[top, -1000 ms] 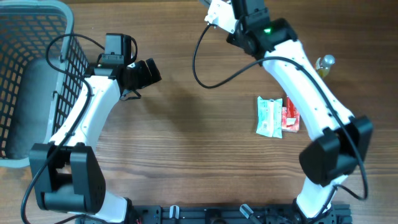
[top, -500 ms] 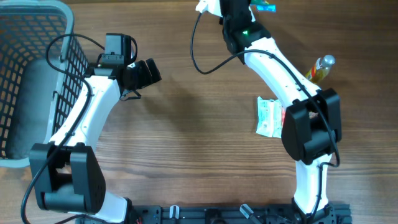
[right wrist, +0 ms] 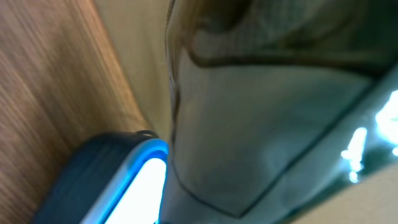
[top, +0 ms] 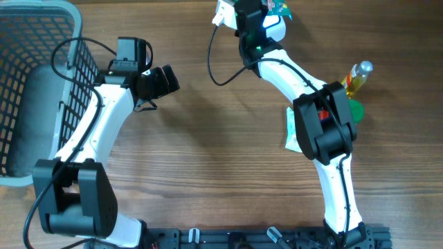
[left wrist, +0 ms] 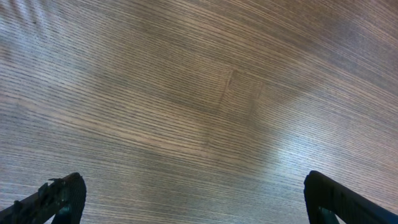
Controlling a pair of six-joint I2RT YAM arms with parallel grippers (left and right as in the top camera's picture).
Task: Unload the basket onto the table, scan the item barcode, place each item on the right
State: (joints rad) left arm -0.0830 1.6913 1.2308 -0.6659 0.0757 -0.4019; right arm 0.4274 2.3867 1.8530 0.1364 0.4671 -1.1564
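My right gripper (top: 271, 8) is at the table's far edge, shut on a teal-green packet (top: 281, 7). In the right wrist view that packet (right wrist: 267, 106) fills most of the frame, blurred and very close, hiding my fingers. Just below and left of it is the scanner (right wrist: 118, 180), dark with a blue rim and a bright white lit face. From overhead the scanner (top: 275, 29) is a white rounded shape under the gripper. My left gripper (top: 163, 80) hangs open over bare wood at the left, its fingertips (left wrist: 62, 199) wide apart with nothing between them.
A grey wire basket (top: 41, 21) stands at the far left. A white packet (top: 296, 130), a red packet (top: 320, 115), a green item (top: 355, 111) and a small bottle (top: 355, 76) lie at the right, partly under my right arm. A black cable (top: 218, 66) loops beside the scanner.
My right arm has swung left along the far edge, carrying the teal-green packet onto the scanner. The green item by the bottle has come into view. The left arm has not moved.
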